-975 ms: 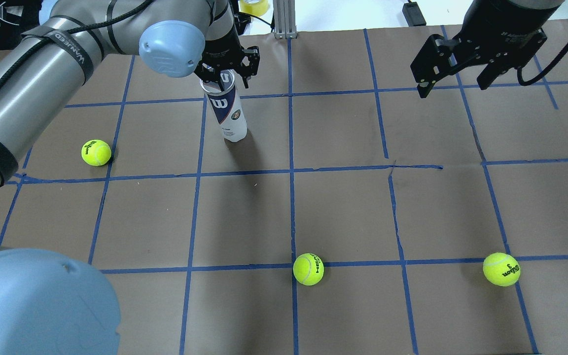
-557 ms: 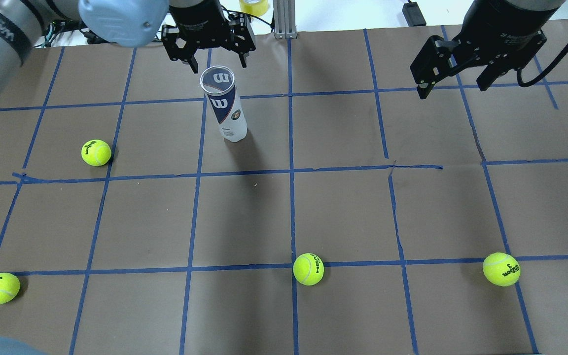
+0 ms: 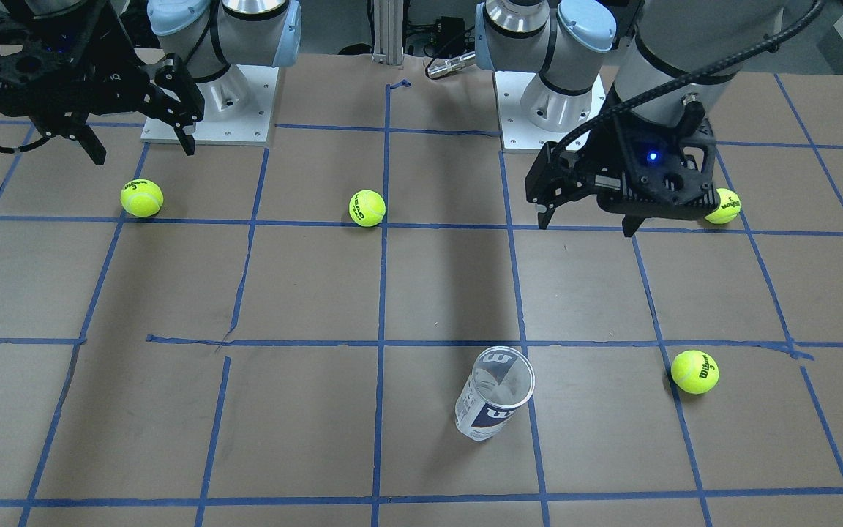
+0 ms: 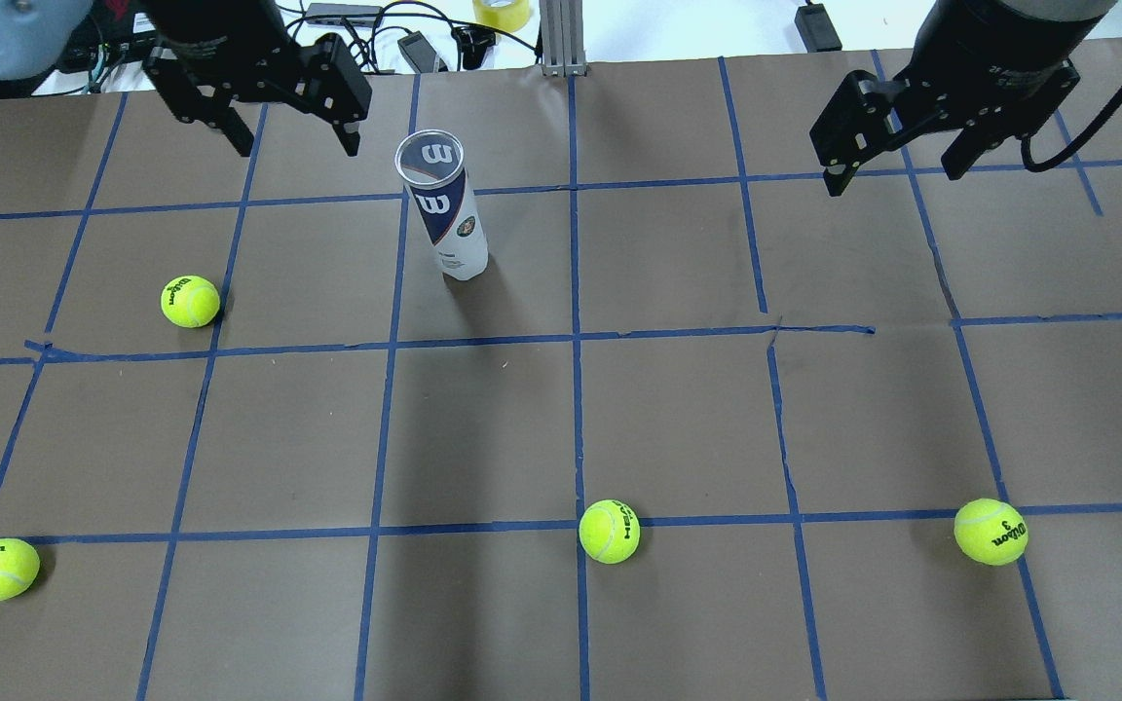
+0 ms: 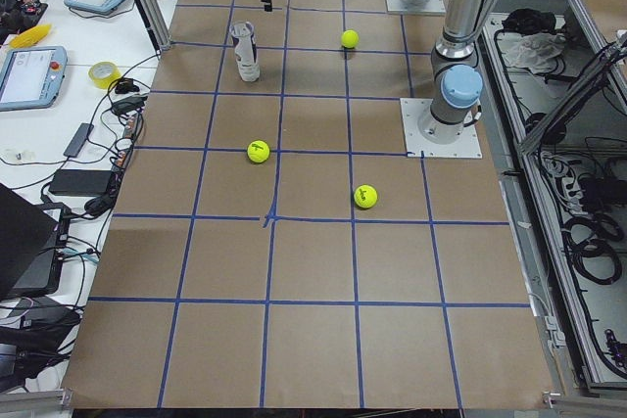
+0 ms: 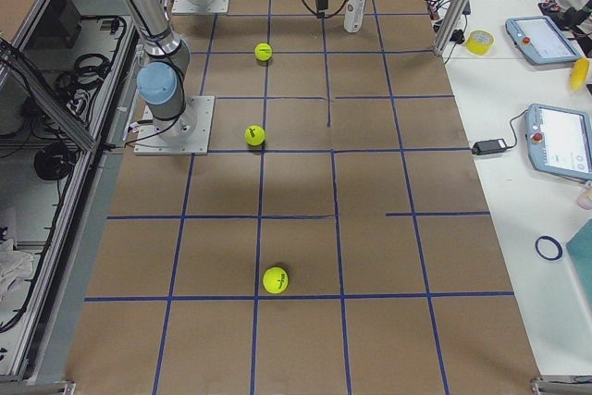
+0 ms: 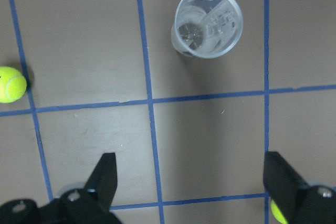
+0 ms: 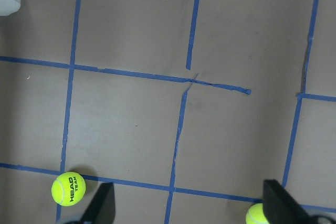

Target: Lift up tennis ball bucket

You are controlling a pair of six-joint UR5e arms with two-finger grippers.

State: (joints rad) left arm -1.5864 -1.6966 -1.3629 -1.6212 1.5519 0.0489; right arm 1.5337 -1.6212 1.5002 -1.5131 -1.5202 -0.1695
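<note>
The tennis ball bucket (image 4: 444,209) is a clear can with a white and navy label. It stands upright and open-topped on the brown table, and nothing touches it. It also shows in the front view (image 3: 493,395) and the left wrist view (image 7: 207,24). My left gripper (image 4: 296,146) is open and empty, raised above the table to the can's left and apart from it; it shows in the front view (image 3: 586,219) too. My right gripper (image 4: 897,175) is open and empty, high over the far right.
Several loose yellow-green tennis balls lie on the table: one left of the can (image 4: 190,301), one at the near left (image 4: 0,570), one near the middle (image 4: 609,532), one at the near right (image 4: 991,532). Blue tape lines grid the table (image 4: 678,419).
My left gripper was at the can's rim; it has come off it, open, and moved up and to the left. The can stands where it was. The right arm has not moved.
</note>
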